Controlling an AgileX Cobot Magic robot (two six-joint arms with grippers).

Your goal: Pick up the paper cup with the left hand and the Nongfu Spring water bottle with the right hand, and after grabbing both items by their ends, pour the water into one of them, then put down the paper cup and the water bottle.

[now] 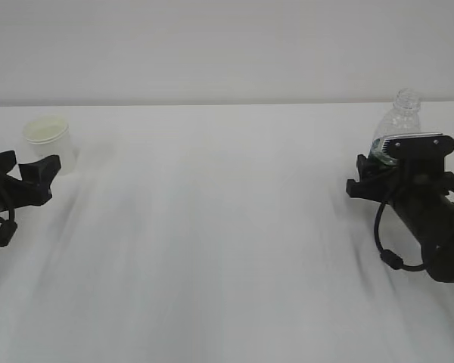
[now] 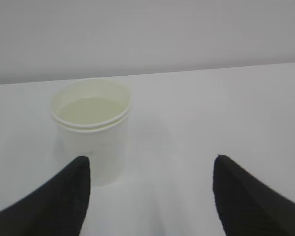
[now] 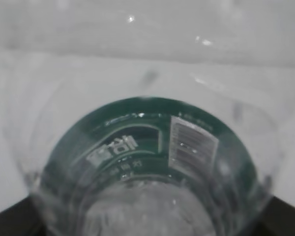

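Left black claw (image 2: pixel 150 196) has its fingers spread wide, with the small white paper cup (image 2: pixel 92 129) upright just ahead, toward its left finger, not touching. Right black claw (image 1: pixel 386 175) sits against the clear ribbed green-labelled bottle (image 1: pixel 399 121); grip unclear.

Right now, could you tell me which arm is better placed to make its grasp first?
Right: the right hand already surrounds the water bottle. The left hand is open, still short of the paper cup.
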